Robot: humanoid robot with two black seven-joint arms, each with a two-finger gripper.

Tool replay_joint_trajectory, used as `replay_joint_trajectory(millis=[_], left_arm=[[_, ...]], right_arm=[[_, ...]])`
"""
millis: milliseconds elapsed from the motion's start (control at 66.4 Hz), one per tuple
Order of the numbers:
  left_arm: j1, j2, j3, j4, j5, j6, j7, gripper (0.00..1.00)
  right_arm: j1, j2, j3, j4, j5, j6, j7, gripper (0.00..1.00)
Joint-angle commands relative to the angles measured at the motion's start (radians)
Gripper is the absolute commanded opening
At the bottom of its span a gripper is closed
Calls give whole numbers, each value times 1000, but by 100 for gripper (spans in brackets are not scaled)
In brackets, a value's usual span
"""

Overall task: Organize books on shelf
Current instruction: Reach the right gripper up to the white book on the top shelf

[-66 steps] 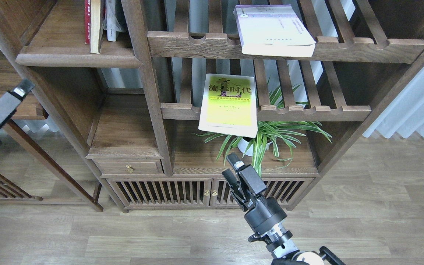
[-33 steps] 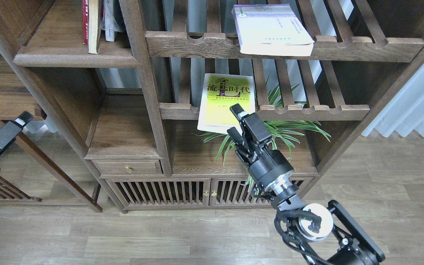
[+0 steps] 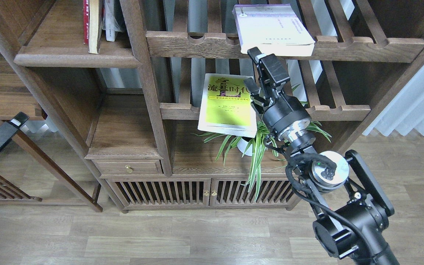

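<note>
Two books are lying flat on the slatted racks, off the solid shelf [image 3: 76,55] where they belong: the white book [image 3: 272,29] at about one o'clock from the frame's centre, overhanging the upper rack's [image 3: 344,49] notched rail, and the yellow-green book [image 3: 228,105] near centre, jutting over the lower rack's [image 3: 329,110] front edge above the potted plant [image 3: 256,147]. At eleven o'clock the dark red book [image 3: 85,22] is standing upright on the shelf beside other volumes.

We are reaching our right gripper [image 3: 251,70] up between the two loose books; its fingers are standing apart with nothing between them, the upper tip just below the white book's front edge, the lower one overlapping the yellow-green cover's right margin. Whether it is touching either book, we cannot tell. Our left gripper [image 3: 17,120] is waiting at nine o'clock, well apart from everything; it is too dark and end-on for us to say how its fingers are set.

We are judging this the approach step of a pick, with the target still ambiguous. Next we are needing to commit to one book's overhanging edge and straddle its thickness, before closing.
</note>
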State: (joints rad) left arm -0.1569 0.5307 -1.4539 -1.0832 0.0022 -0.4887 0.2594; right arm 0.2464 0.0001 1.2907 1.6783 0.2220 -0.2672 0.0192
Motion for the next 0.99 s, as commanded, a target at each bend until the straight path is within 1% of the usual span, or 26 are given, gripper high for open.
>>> replay_joint_trajectory(millis=[0,467,527,663,828,904,979], left_arm=[[-16,0,6,8,1,0,3,100],[-27,0,6,11,1,0,1,100],[-29,0,6,11,1,0,1,100],[-29,0,6,11,-1,0,3,100],[-29,0,6,11,-1,0,1,100],[-30,0,4,11,-1,0,3,100],[-33,2,1,11,-1,0,3,100]], right_arm=[[17,0,7,-2,0,-4,1,98],[65,0,82,-37,0,-4,1,98],[71,0,82,-42,-1,-12,2,98],[87,0,84,-48,-1,-64,2,98],[103,0,82,-66,-1,-67,2,98],[106,0,82,-71,-1,-67,4,97],[122,0,84,-72,-1,-67,4,93]])
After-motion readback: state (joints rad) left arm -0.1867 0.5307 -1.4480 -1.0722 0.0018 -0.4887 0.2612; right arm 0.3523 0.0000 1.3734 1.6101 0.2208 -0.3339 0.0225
